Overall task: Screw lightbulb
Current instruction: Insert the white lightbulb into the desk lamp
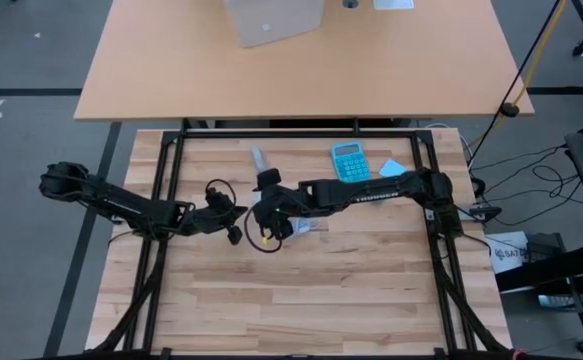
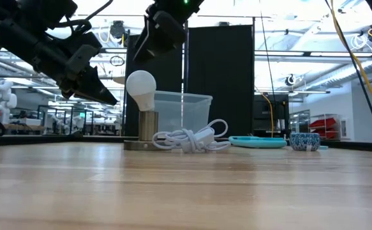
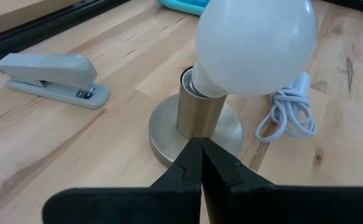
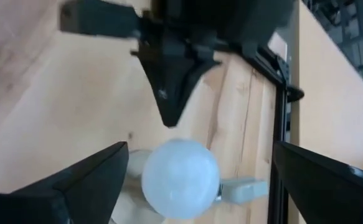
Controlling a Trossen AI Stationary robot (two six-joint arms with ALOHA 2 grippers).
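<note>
The white lightbulb (image 2: pixel 141 86) stands with its narrow end in the brass socket (image 2: pixel 148 126) on a round grey base (image 3: pixel 169 134); it also shows in the left wrist view (image 3: pixel 256 43) and the right wrist view (image 4: pixel 180 177). My right gripper (image 4: pixel 200 155) is open above the bulb, a finger on either side, without touching it; in the low view it (image 2: pixel 163 38) hangs over the bulb. My left gripper (image 3: pixel 201 158) is shut, its tip (image 2: pixel 112 99) pointing at the bulb from the left, a little apart from it.
A white coiled cable (image 2: pixel 189 139) lies beside the base. A grey stapler (image 3: pixel 50 78) lies farther off. A blue calculator (image 1: pixel 349 160), a clear plastic tub (image 2: pixel 186 112) and a small bowl (image 2: pixel 305 140) stand toward the far side.
</note>
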